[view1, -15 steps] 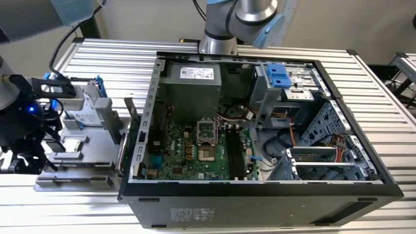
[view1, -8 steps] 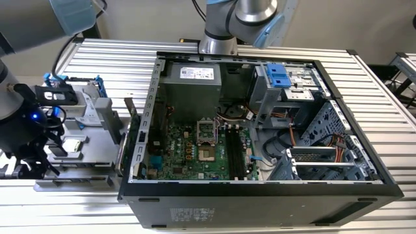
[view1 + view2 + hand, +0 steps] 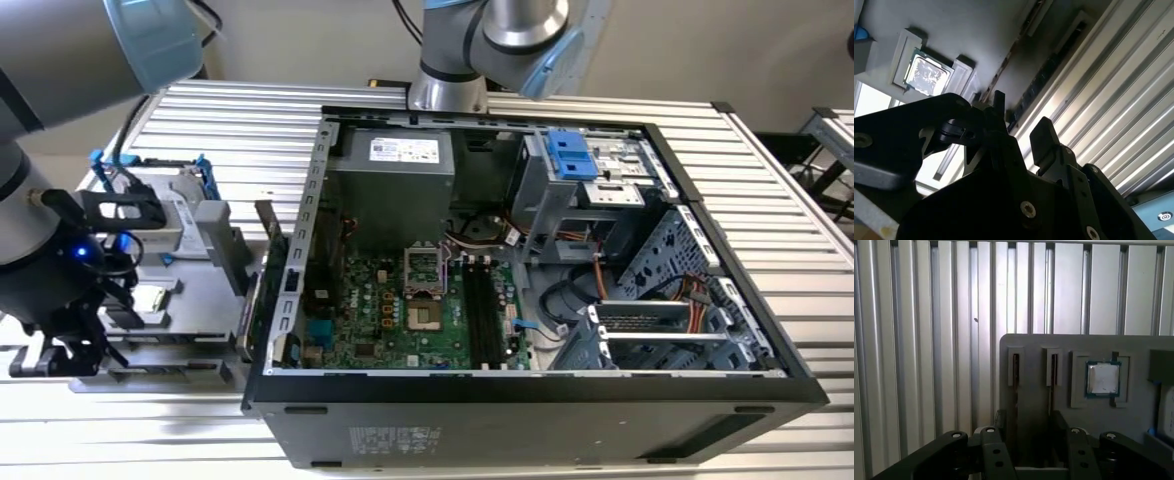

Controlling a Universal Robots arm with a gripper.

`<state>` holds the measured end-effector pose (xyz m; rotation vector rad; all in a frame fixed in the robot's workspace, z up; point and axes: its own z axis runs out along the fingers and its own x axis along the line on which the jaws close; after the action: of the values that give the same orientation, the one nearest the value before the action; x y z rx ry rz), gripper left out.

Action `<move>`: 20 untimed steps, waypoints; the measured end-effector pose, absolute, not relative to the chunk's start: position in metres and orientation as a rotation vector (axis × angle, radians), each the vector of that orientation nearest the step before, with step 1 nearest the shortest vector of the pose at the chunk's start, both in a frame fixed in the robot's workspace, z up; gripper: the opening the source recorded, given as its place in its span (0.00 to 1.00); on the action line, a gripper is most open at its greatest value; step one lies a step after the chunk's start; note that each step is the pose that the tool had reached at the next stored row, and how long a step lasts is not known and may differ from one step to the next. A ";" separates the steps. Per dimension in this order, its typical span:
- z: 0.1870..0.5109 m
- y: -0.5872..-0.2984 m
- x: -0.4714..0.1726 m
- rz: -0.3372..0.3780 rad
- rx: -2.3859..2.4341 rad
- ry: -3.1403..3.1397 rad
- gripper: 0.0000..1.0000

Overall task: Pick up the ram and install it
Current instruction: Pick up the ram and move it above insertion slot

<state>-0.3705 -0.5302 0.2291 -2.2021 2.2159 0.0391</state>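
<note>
Hanging low at the exterior view's left, the arm holds its claw (image 3: 74, 360) just above the near edge of a grey fixture plate (image 3: 200, 240) on the ribbed metal surface (image 3: 240, 110). On that plate: a square processor chip (image 3: 151, 297) close by the arm, and a silver drive in a blue frame (image 3: 187, 200) farther back. An open computer case (image 3: 534, 385) lies just beside the plate, toward the exterior view's right. Its green motherboard (image 3: 387, 310) faces up, with long black memory slots (image 3: 481, 315) running along it. Second wrist view: claw (image 3: 1021, 117) open, two black fingertips (image 3: 1043, 131) apart with light between them. The ram (image 3: 1046, 80) is a long dark stick standing on edge in the fixture plate (image 3: 969, 30). Its near end reaches the gap between the fingertips; contact cannot be judged. A thinner brownish strip (image 3: 1009, 55) runs alongside it, on the side of the processor chip (image 3: 927, 76). The bright ribs of the surface (image 3: 1124, 100) are on the ram's other side. First wrist view: claw (image 3: 1028, 419) again spread wide, over the end of the fixture plate (image 3: 1034, 345). Two narrow holders sit side by side there. The ram (image 3: 1015, 372) shows edge-on as a thin dark line in the holder farther from the processor chip (image 3: 1102, 378), running in between the fingers. The other strip (image 3: 1054, 371) is in the nearer holder. The surface (image 3: 929, 315) lies beyond the plate.
</note>
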 end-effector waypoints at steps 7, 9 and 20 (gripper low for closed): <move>0.220 -0.535 -0.371 0.039 -2.202 2.216 1.00; 0.217 -0.536 -0.371 0.039 -2.202 2.216 1.00; 0.200 -0.537 -0.369 0.036 -2.200 2.221 1.00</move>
<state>-0.3692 -0.5369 0.1999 -2.2000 2.2208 0.0360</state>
